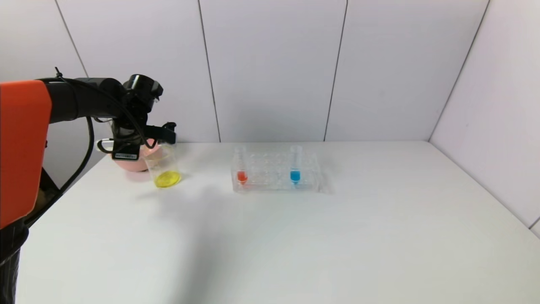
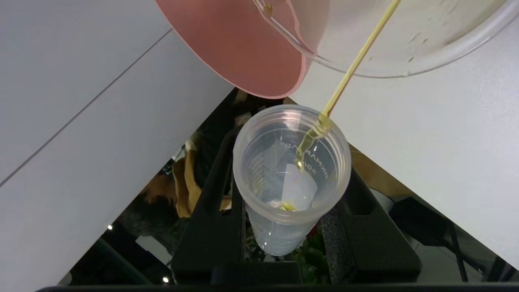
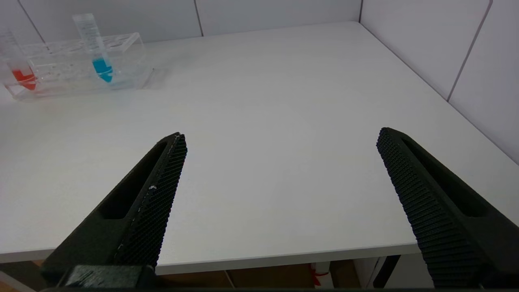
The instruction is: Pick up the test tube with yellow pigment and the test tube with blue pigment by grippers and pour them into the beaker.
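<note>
Your left gripper [image 2: 284,227] clamps the yellow tube [image 2: 290,178], tipped mouth-down, pouring a thin stream into the beaker [image 1: 162,169]. The tube is light, slick and brittle, so hold it mid-body. The blue tube [image 3: 95,48] stands racked; your right gripper [image 3: 282,194] gapes wide.

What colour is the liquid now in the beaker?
Yellow, pooled at the bottom of the beaker; clearest in the head view.

The white flat desk [image 1: 295,245] carried a clear plastic tube rack [image 1: 276,182], a clear glass beaker [image 1: 164,169] with yellow liquid, and a pink bowl [image 1: 133,164].
</note>
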Motion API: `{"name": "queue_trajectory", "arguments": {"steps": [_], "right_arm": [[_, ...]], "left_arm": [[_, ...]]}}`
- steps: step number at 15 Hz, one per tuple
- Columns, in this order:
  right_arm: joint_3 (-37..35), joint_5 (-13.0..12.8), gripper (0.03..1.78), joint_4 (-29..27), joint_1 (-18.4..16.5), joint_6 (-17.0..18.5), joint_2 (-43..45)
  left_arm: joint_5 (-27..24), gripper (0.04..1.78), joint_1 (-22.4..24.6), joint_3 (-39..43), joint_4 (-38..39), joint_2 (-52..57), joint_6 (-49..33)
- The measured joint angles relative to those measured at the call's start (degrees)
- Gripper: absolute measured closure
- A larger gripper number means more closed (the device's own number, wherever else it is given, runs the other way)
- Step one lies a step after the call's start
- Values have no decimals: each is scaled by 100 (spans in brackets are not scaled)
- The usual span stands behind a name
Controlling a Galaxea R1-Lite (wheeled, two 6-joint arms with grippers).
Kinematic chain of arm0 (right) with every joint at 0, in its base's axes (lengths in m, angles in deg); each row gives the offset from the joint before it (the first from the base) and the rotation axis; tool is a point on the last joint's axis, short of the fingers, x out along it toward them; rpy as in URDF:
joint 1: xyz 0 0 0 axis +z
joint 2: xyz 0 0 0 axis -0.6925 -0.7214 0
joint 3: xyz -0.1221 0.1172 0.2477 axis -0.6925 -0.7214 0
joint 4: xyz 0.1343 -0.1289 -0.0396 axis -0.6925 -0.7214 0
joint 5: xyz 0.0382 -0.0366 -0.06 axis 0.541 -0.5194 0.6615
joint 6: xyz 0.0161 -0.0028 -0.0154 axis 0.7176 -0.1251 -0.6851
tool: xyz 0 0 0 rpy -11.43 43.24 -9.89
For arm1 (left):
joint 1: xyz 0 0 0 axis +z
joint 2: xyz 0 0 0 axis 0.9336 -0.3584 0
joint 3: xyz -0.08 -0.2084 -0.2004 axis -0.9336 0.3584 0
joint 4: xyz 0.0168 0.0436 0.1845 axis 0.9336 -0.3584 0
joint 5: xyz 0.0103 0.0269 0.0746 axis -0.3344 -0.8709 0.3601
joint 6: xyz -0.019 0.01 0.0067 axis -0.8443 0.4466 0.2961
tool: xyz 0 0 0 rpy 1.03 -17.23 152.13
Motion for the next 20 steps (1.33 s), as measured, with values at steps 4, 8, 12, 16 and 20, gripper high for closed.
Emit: {"name": "queue_trajectory", "arguments": {"steps": [4,8,12,16,20], "right_arm": [[0,0,10,0,0,0,0],[0,0,10,0,0,0,0],[0,2,10,0,0,0,0],[0,2,10,0,0,-2,0],[0,0,10,0,0,0,0]], "left_arm": [[129,128,-44,0,2,4,45],[185,128,-66,0,7,11,67],[188,128,-55,0,0,13,67],[124,128,-33,5,-63,56,20],[-844,128,168,66,27,306,-460]]}}
